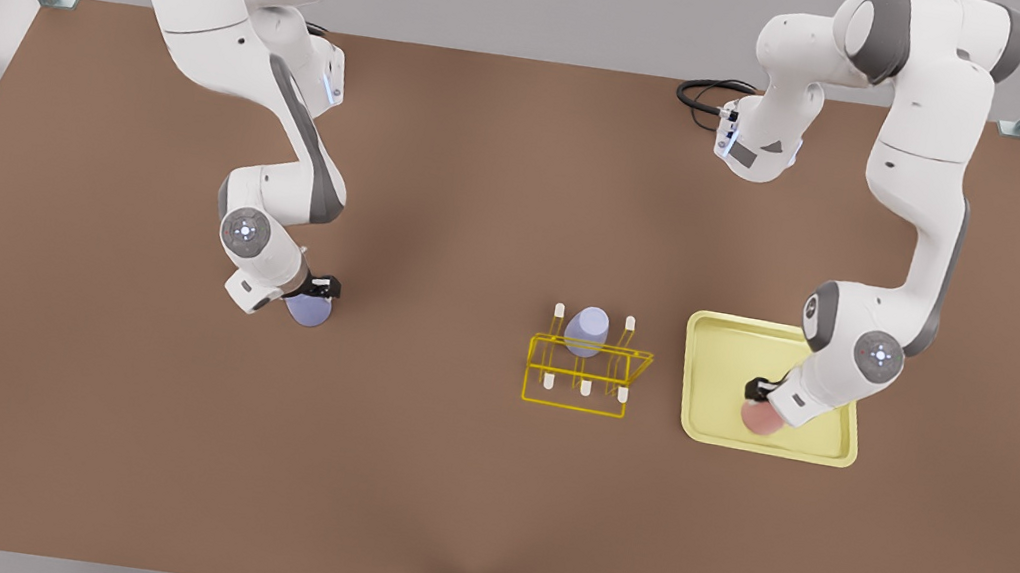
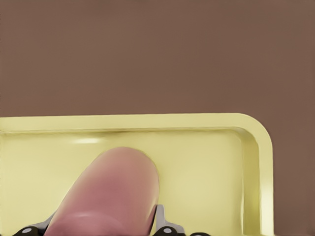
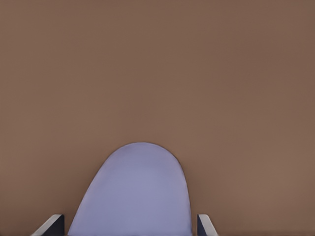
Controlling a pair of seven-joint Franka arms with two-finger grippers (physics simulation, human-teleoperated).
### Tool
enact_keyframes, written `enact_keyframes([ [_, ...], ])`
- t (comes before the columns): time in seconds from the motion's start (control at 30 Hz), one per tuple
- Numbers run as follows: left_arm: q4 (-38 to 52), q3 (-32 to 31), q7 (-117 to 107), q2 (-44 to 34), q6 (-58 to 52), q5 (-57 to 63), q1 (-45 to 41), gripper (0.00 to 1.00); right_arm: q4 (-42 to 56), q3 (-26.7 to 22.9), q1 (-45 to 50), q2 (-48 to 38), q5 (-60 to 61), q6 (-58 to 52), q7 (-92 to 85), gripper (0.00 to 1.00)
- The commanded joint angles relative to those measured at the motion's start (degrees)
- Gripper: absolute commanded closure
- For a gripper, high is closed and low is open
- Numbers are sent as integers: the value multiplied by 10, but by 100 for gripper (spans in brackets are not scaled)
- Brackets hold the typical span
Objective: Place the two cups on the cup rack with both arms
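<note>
The left gripper [image 1: 760, 393] clamps the pink cup [image 1: 761, 417] in the tray, nearer the rack [image 1: 580, 374] than the right gripper [image 1: 319, 290] clamping the lavender cup [image 1: 308, 308].

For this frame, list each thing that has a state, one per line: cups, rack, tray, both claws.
Pink cup: in the tray, between the left claw's fingers.
Lavender cup: on the table, between the right claw's fingers.
Second lavender cup: on the rack.
Rack: upright, other pegs free.
Tray: flat on the table.
Left claw: around the pink cup.
Right claw: around the lavender cup.
</note>
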Motion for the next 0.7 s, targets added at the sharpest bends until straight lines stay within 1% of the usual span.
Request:
enact_keyframes([
  [0.0, 1, -1, 6, -9, -26, -4, -2, 19, 0, 0, 0, 1, 1, 1, 2, 0],
  [0.03, 3, -2, 5, -10, -39, -4, -2, 19, 1, 0, 0, 1, 1, 1, 2, 0],
  [0.07, 31, -3, 2, -12, -104, -4, -2, 19, 1, -1, -1, 3, 1, 0, 2, 0],
  [0.1, 69, -8, -14, -16, -168, -3, -2, 19, 1, 0, -1, 3, 1, -1, 2, 0],
  [0.13, 138, -29, -62, -14, -260, -1, -2, 19, 1, -1, -1, 3, 1, -1, 2, 0],
  [0.17, 175, -46, -86, -13, -294, -1, -3, 19, 2, 0, -1, 3, 1, -1, 2, 2],
  [0.2, 196, -58, -99, -12, -294, -1, -4, 19, 2, 0, -1, 3, 1, -2, 2, 9],
  [0.23, 231, -66, -122, 2, -300, -1, -4, 19, 2, 0, -1, 3, 1, -4, 2, 13],
  [0.27, 279, -71, -154, 31, -319, -1, -17, 19, 3, 0, -2, 3, 1, -4, 2, 13],
  [0.3, 306, -71, -189, 52, -323, -1, -37, 19, 3, 0, -2, 3, 1, -4, 2, 13],
  [0.33, 326, -75, -229, 69, -323, -2, -49, 19, 4, 0, -2, 3, 1, -4, 2, 15],
  [0.37, 362, -86, -271, 93, -324, -4, -63, 19, 5, 0, -2, 3, 1, -5, 2, 17],
  [0.4, 410, -86, -306, 118, -355, -14, -92, 19, 7, 0, -2, 3, 1, -5, 2, 17],
  [0.47, 438, -87, -346, 123, -357, -51, -107, 19, 8, 0, -4, 3, 1, -5, -1, 17],
  [0.5, 438, -86, -346, 123, -375, -63, -114, 19, 9, 0, -4, 3, 1, -5, -1, 17],
  [0.6, 438, -85, -351, 123, -424, -56, -142, 18, 16, 0, -4, 3, 1, -6, -5, 17],
  [0.67, 437, -85, -352, 132, -420, -51, -146, 18, 17, 0, -4, 3, 0, -7, -7, 17],
])
